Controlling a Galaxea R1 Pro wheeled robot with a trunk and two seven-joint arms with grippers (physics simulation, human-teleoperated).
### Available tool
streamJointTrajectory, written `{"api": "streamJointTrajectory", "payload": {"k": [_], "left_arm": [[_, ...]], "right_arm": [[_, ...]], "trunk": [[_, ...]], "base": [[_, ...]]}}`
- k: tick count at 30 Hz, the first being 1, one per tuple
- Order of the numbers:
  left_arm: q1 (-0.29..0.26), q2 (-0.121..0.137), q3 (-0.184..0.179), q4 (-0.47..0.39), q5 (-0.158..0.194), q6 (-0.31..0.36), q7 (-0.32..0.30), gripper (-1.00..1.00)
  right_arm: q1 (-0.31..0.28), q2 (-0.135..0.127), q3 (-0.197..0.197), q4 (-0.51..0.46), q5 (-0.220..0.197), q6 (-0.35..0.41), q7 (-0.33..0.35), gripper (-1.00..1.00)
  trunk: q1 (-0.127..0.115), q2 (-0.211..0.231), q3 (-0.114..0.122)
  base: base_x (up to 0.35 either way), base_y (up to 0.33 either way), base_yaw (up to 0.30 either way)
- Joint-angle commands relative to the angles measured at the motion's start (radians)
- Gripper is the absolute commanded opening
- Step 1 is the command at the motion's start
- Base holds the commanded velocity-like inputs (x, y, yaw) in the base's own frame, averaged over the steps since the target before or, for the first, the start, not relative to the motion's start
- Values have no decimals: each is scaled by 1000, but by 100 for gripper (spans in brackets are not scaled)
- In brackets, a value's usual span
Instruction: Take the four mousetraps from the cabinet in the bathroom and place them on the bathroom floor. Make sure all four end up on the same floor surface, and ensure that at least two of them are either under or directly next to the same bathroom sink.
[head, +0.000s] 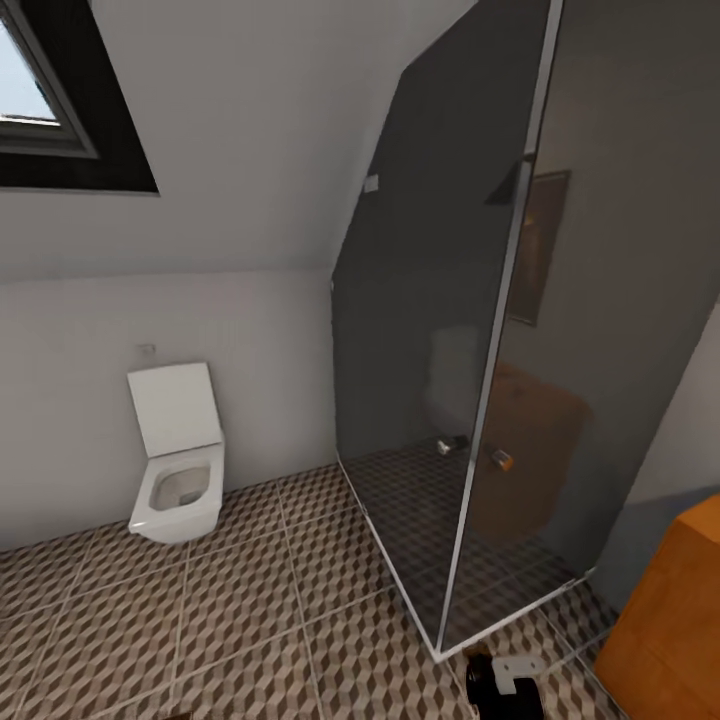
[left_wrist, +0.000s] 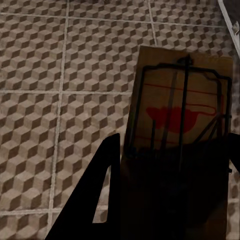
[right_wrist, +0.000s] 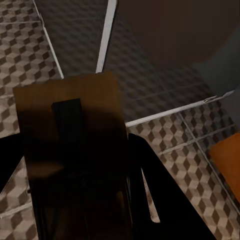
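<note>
Left gripper (left_wrist: 170, 165): fingers closed on 1 mousetrap (left_wrist: 180, 110), held above the bathroom floor (left_wrist: 65, 100). Toilet (head: 178, 470) bowl open. Glass shower (head: 470, 400) to the right of the toilet. Right gripper (right_wrist: 75, 190): clamped on a second mousetrap (right_wrist: 70, 125). Cabinet (head: 670, 620) at right edge.

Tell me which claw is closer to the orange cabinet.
Right. The right claw, holding a mousetrap, has the cabinet close beside it. The left claw, holding another mousetrap, hangs over open floor.
</note>
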Motion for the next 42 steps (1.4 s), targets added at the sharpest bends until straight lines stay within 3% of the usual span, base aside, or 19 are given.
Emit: {"api": "streamJointTrajectory", "payload": {"k": [1,42], "left_arm": [[-1,0,-6,4,7,-3,-4,-100],[-1,-7,-9,4,6,-3,-1,-100]], "right_arm": [[-1,0,3,4,6,-4,-6,-100],[-1,0,3,4,6,-4,-6,-100]], "trunk": [[0,-1,0],[0,-1,0]], "base": [[0,0,300],[0,0,300]]}}
